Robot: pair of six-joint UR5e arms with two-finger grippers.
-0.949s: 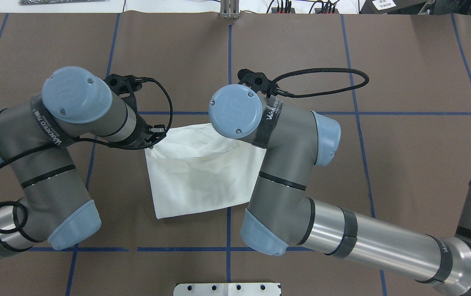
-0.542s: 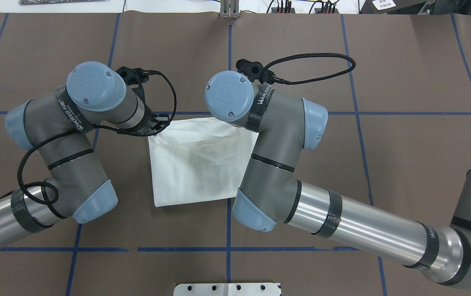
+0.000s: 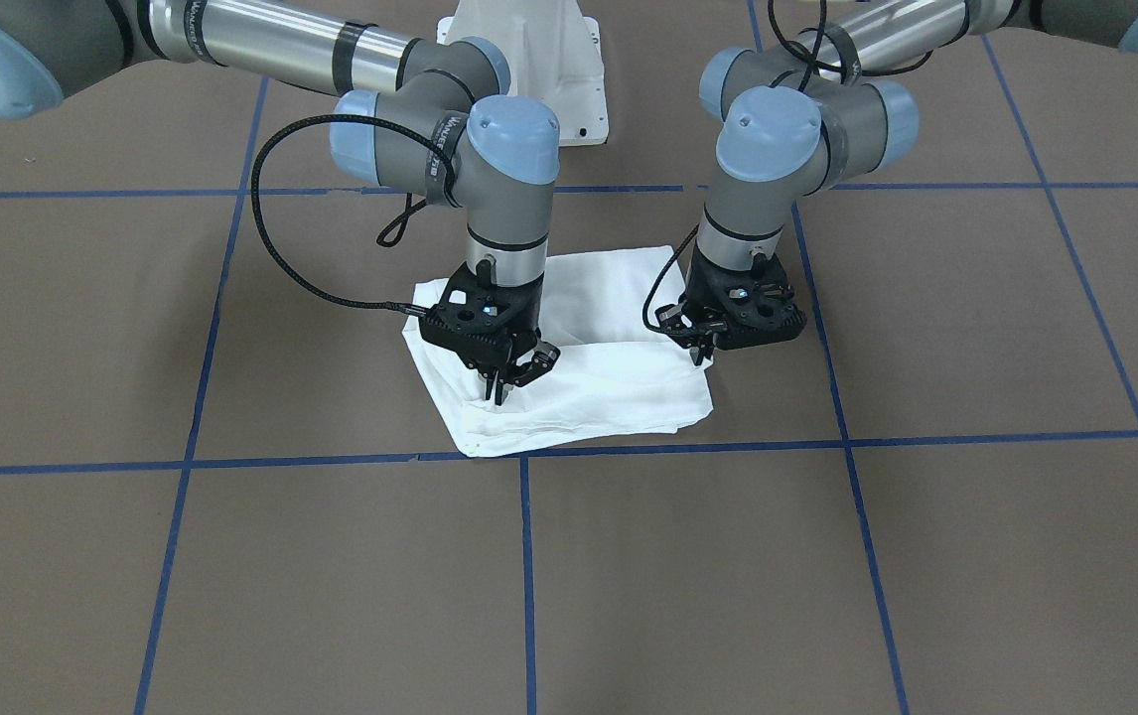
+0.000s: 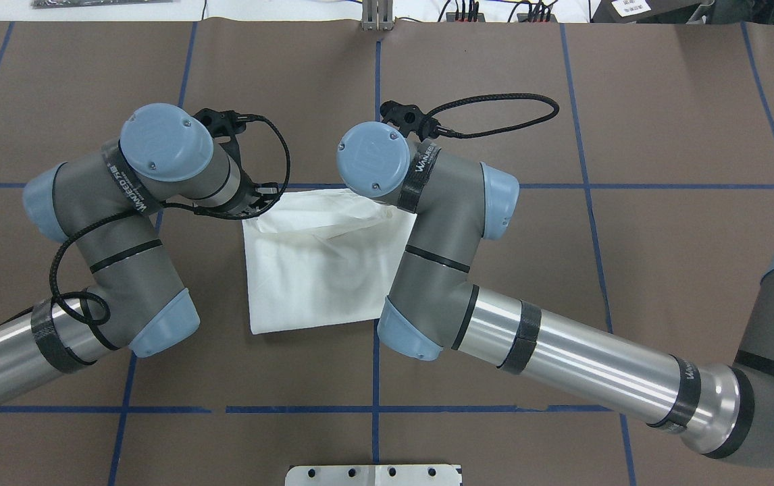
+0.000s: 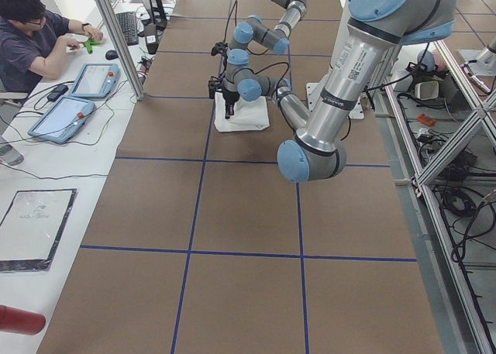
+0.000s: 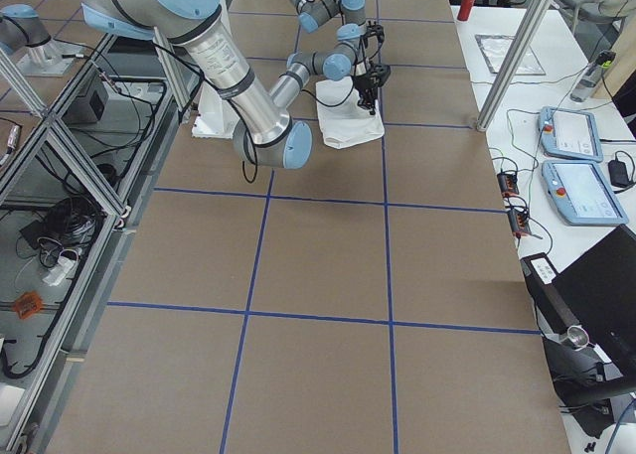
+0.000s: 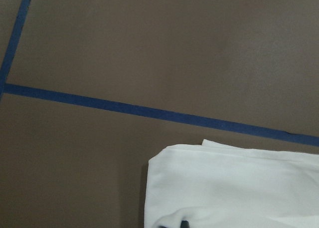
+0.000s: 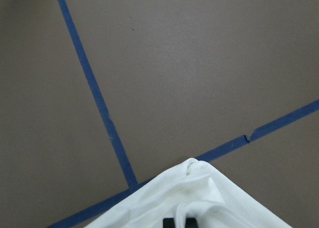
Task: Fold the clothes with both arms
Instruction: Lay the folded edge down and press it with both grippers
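Black straps (image 4: 132,192) on the left arm (image 4: 110,229) and right arm (image 4: 441,250) carried white lettering, too small to read surely. The shirt (image 4: 319,277) lay at the centre of the table (image 4: 664,135), folded to a near-square white pad, a little wider from 9 to 3 o'clock than deep. No print or neckline showed, so its heading could not be told. At its far edge the left gripper (image 3: 701,350) hovered over the 11 o'clock corner and the right gripper (image 3: 501,392) over the 1 o'clock corner, jaws nearly shut and empty. Blue tape (image 4: 562,185) ran just beyond, at 12 o'clock.
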